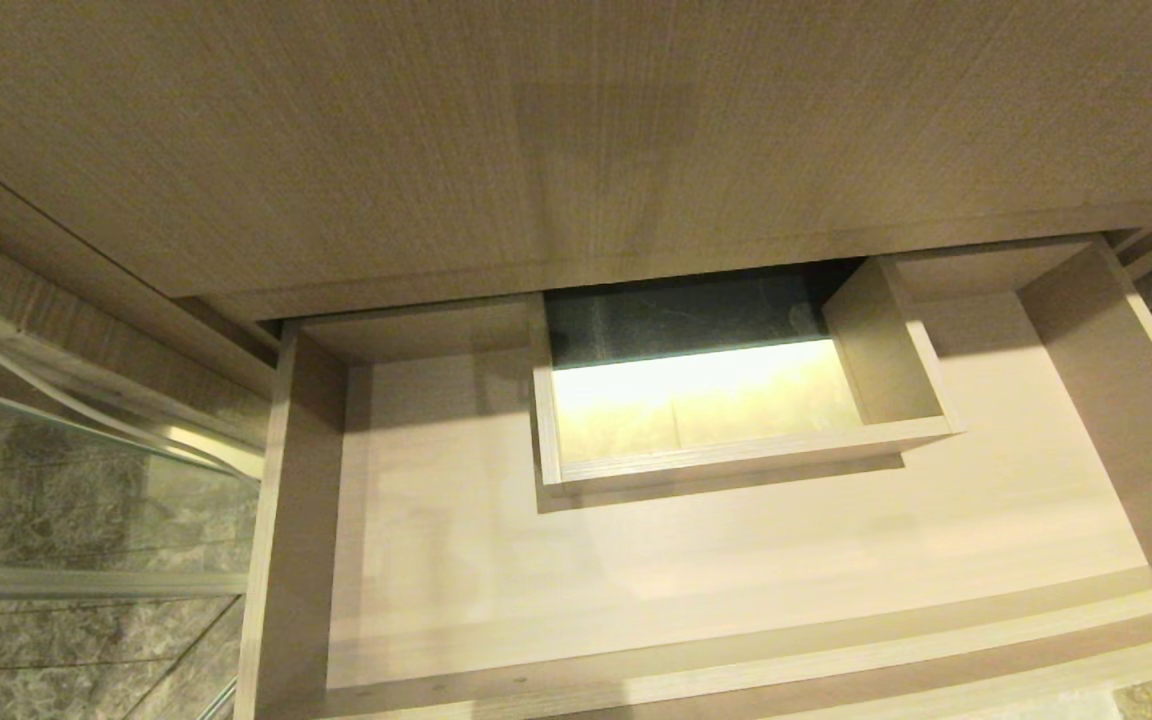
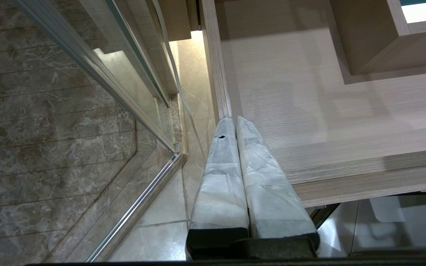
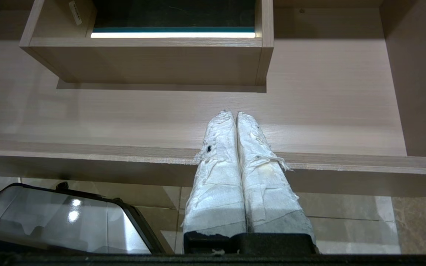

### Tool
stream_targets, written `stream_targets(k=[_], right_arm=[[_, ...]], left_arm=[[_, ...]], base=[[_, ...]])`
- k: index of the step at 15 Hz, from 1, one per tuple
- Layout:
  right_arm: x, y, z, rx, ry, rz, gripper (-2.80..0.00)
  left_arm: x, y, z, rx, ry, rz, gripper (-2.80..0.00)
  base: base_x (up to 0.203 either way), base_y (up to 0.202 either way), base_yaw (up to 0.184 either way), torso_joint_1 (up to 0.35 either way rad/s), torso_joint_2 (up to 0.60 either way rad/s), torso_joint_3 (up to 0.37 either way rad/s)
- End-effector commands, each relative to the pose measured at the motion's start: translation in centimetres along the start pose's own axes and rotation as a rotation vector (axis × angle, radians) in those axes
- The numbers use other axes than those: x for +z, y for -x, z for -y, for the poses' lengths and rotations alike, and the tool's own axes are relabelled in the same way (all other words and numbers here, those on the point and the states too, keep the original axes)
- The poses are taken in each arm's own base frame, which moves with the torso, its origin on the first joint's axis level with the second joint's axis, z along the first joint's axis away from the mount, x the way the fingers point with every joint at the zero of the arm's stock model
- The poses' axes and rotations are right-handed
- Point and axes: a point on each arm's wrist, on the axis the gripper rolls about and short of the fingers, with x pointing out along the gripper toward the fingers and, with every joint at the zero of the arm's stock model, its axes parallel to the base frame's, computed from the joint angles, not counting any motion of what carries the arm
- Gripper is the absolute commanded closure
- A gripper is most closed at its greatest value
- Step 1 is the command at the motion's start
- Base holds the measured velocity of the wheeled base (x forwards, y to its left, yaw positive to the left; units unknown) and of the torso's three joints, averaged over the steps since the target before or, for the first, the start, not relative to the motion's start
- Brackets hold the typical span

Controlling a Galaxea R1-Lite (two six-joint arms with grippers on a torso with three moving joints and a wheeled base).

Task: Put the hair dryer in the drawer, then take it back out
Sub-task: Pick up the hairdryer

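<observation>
Wood-grain and pale, the drawer (image 1: 636,560) stands pulled out under the worktop (image 1: 536,130), and its floor lies bare; the hair dryer shows in none of the views, so where it is cannot be told. At the far left a glass panel (image 1: 66,480) in a metal frame stands over marbled floor tiles (image 1: 36,660), just beside the drawer's left wall. The left gripper (image 2: 234,120) hangs over the drawer's front left corner, its cloth-wrapped fingers (image 2: 220,177) pressed together on nothing. Toward the middle, against the back of the drawer, a boxed square cutout (image 1: 736,455) rises from the floor; it has no bottom and opens onto a brightly lit surface below, with a dark band behind. A wide strip of open floor runs between this box and the front rail. The right gripper (image 3: 234,114) hangs above the front rail, fingers pressed together and empty. On the right, the drawer's tall side wall (image 1: 1126,400) closes the space.
</observation>
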Motion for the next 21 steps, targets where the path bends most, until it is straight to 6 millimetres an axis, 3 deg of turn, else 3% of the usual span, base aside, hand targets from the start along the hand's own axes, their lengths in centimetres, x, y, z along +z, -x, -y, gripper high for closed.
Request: stream_targets(k=[1,21], right_arm=[[-1.17,0.09,-0.09,0.001,0.0,-0.001,0.0],[-1.17,0.09,-0.08,0.0,0.0,-0.002,0.0]], left_arm=[[0.0,0.0,0.0,-0.001,0.0,0.0,0.0],[0.0,0.0,0.0,-0.001,0.001,0.0,0.0]], base=[[0.0,0.0,0.0,0.0,0.0,0.0],[0.0,0.0,0.0,0.0,0.0,0.0]])
